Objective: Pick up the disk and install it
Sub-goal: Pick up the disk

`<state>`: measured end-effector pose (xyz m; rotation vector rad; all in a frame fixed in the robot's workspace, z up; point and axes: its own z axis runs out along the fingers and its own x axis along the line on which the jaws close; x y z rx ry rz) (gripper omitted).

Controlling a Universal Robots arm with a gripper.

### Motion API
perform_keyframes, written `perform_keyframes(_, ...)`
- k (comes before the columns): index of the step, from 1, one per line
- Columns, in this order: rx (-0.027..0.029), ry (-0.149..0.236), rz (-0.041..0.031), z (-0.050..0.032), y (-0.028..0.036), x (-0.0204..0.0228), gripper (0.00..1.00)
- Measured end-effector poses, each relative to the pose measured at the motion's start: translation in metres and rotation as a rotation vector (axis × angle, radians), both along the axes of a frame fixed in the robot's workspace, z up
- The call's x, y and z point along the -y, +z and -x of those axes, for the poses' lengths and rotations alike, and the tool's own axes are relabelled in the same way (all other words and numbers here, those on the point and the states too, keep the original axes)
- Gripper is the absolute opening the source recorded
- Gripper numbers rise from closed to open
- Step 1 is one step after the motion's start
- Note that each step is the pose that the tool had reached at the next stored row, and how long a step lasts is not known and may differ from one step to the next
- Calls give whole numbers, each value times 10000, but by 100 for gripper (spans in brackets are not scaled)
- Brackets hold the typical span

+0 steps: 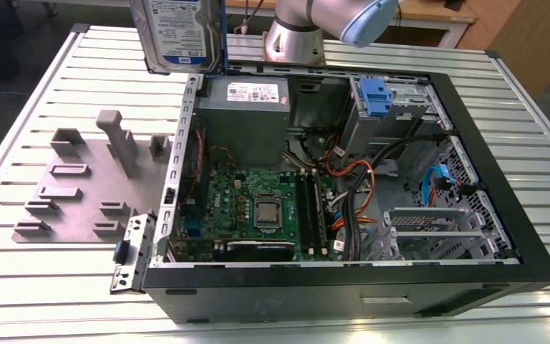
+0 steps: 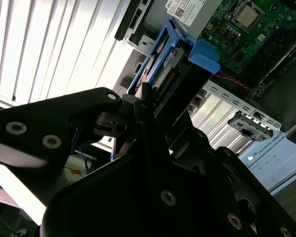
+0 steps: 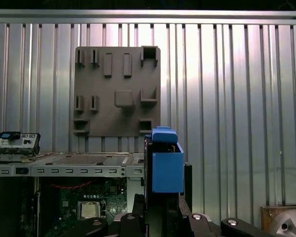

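I am holding my arm [image 1: 299, 29] high with my hand [image 2: 153, 101] pointing down, its fingers [image 2: 138, 111] pressing closed on the disk [image 1: 175, 32] and gripping it upright.

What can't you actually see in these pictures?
Top of the disk: cut off by the exterior view's upper edge.
Its label, first wrist view: the disk is seen edge-on in the gripper.
Inside of the drive cage: hidden by its own walls, exterior view.

disk [image 1: 180, 36]: top cut off, exterior view | base hidden by end effector [image 3: 166, 197], first wrist view
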<state>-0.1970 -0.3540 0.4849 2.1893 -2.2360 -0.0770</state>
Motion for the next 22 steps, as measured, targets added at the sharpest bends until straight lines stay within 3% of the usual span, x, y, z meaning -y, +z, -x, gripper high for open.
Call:
perform_keyframes(9, 1, -3, 0, -229, -3, 0, 35)
perform_keyframes(22, -1, -2, 0, -753, -9, 0, 35)
